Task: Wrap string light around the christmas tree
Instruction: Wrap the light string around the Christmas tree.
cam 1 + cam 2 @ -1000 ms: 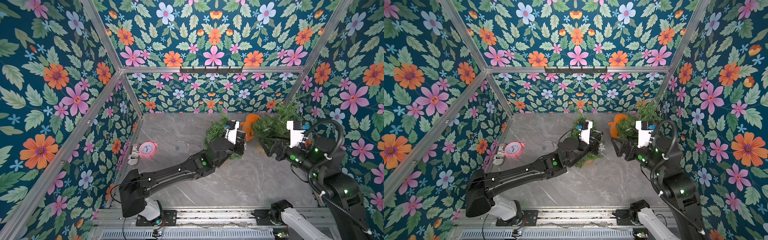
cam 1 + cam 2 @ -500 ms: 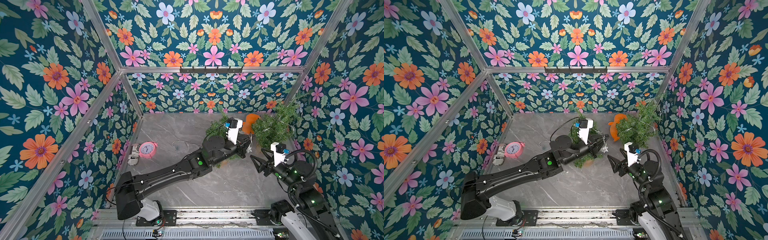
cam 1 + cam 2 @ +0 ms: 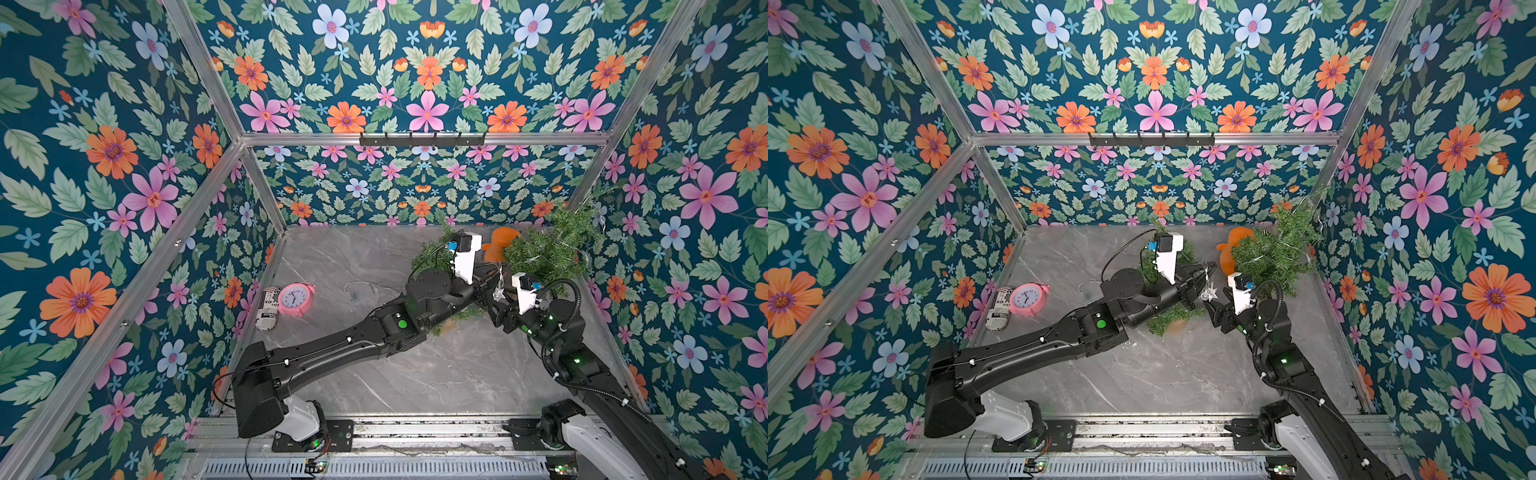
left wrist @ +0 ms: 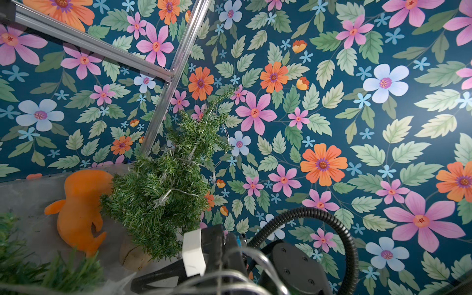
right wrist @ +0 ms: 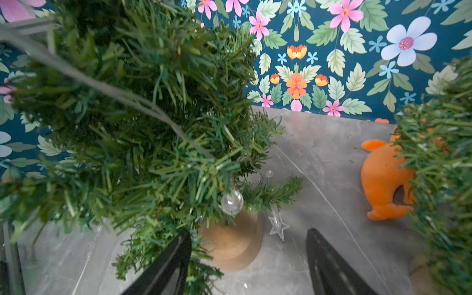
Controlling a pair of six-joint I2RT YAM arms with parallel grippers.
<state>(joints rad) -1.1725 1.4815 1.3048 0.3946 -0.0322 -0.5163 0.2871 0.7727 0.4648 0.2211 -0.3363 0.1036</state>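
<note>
Grey marble bench [image 3: 415, 374]. Nearest, at about 3 o'clock: right tool [image 5: 246, 237], fingers spread, not closed on anything. It faces the wooden base [image 5: 232, 245] of the low tree [image 3: 430, 255]. Right wrist view shows a clear star of the string light [image 3: 1208, 291] hanging just ahead of the fingers.

Pink clock [image 3: 295, 299] at 9 o'clock, face up. Printed can [image 3: 268, 309] lies just beside it, on the wall side.

Left tool [image 3: 1207, 274] at 2 o'clock, pressed together, pinching the string light. Stars dangle from its tip, just past the right tool. Left arm [image 3: 374, 332] crosses over the low tree, which sits at 12 o'clock.

Orange toy [image 3: 498, 243] at 1 o'clock, between the two trees.

Corner tree [image 3: 548, 245] farthest, 1–2 o'clock, near the side wall. More of the string light is draped over its branches, clear in the left wrist view.
</note>
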